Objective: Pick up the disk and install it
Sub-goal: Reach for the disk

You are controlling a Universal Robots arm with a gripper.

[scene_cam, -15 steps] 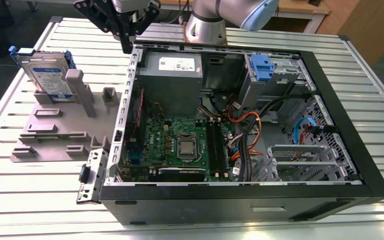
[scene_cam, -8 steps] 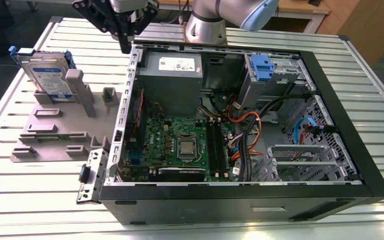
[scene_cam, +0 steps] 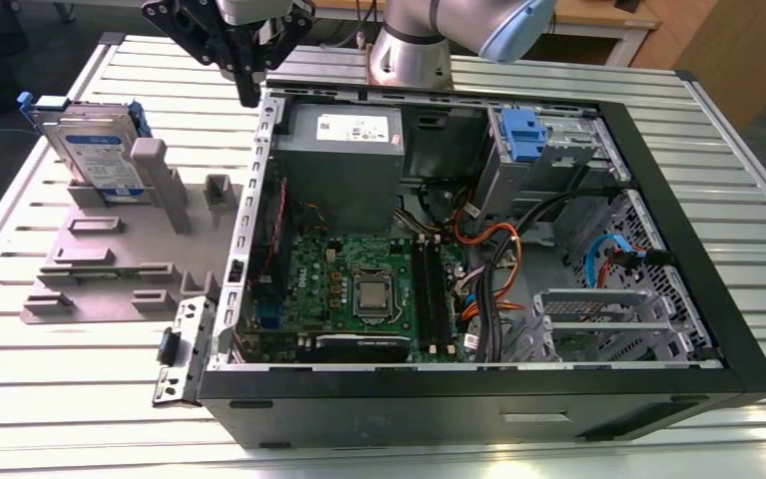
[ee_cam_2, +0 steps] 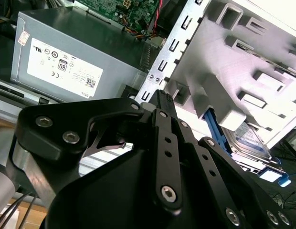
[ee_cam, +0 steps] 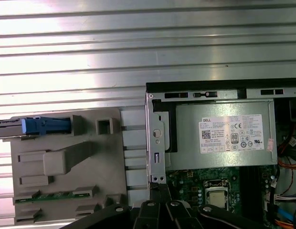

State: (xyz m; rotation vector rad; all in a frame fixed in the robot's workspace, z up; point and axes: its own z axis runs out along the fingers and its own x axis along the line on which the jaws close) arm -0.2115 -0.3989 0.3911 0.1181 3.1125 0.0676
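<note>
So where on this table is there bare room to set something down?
Bare table slats lie in front of the stand, toward the exterior view's lower left, and along the exterior view's right of the computer case. Crowded: the narrow gap between stand and case, by the gripper, and the cable-filled case interior.

Black gripper (scene_cam: 247,92), silver screws (ee_cam_2: 168,192), silvery arm (scene_cam: 410,50), pale-blue joint cap (scene_cam: 517,30)

1. The arm (scene_cam: 410,45) stands at the top centre of the exterior view: a grey joint under a pale cap.
2. The black gripper (scene_cam: 247,92) hangs at upper left, pointing down.
3. Its fingers (ee_cam_2: 165,138) meet at the tips and hold nothing.
</note>
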